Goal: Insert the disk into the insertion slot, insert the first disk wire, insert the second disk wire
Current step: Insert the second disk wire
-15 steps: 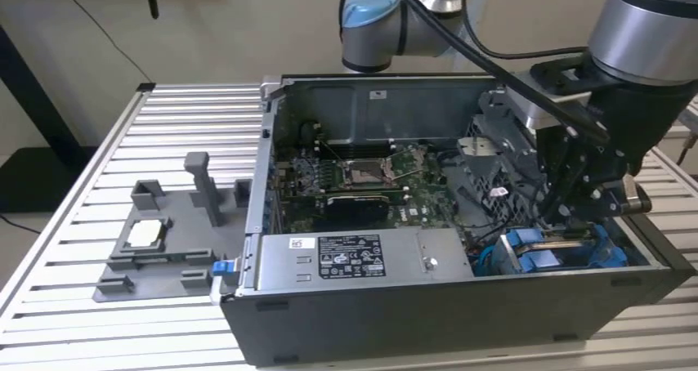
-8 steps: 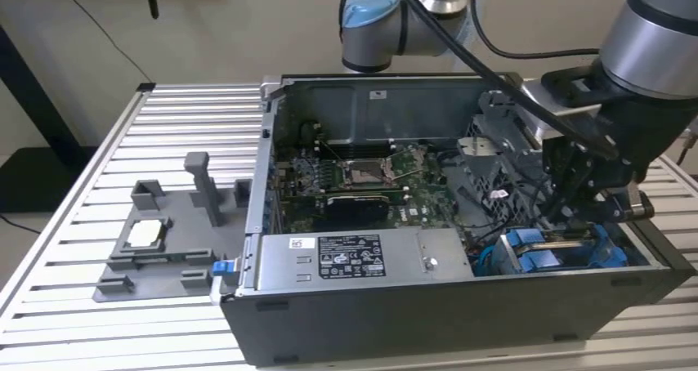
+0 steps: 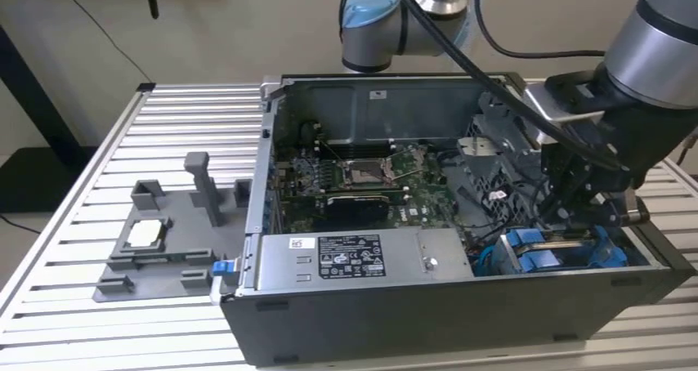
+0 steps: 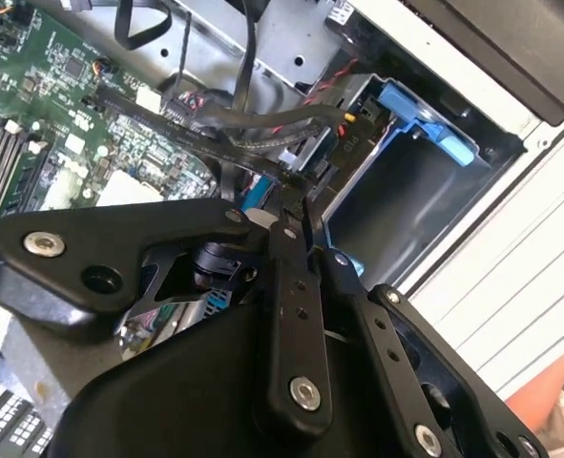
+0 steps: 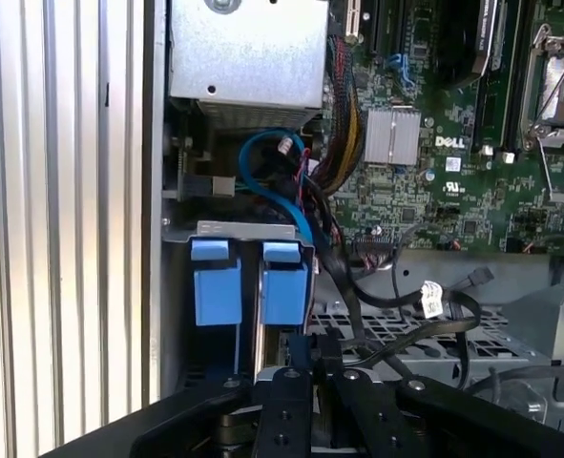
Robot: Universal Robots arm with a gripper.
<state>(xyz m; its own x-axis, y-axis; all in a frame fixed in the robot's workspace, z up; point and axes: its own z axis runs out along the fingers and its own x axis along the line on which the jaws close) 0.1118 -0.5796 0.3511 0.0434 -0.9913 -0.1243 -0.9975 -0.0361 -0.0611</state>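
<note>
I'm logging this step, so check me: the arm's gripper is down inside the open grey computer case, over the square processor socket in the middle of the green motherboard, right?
Not quite. In the exterior view the gripper is down inside the open grey computer case, but over the blue plastic drive-bay tabs at the case's corner on the exterior view's right, not over the square processor socket on the green motherboard.

You see matt black metal on the gripper (image 4: 296,205), glossy blue plastic tabs (image 5: 239,286) — and a ribbed, bare-metal tabletop (image 3: 185,118) with a dull sheen.

The power-supply box (image 3: 442,248) sticker (image 3: 349,255) is illegible.
</note>
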